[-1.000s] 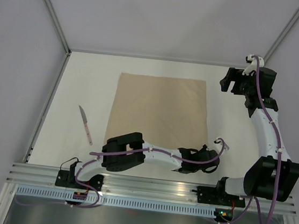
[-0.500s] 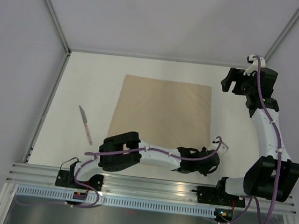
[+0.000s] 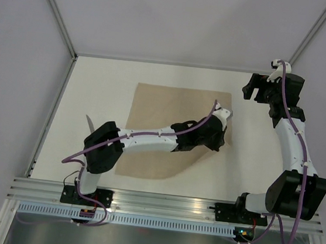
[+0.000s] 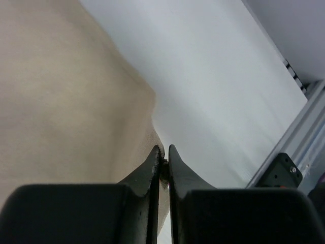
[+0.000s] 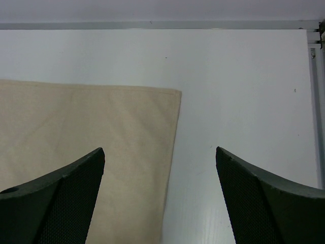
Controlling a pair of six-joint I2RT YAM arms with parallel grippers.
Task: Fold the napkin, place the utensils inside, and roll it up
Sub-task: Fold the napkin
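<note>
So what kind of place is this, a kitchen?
Probably a robot test bench, not a kitchen: the left arm and right arm are bolted to a metal rail, and plain grey walls box in the white table holding a napkin.

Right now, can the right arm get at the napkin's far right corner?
Probably yes: the right gripper hangs open beside that corner of the napkin, bare table between. The left gripper, shut on the napkin's near edge, sits clear of it.
</note>
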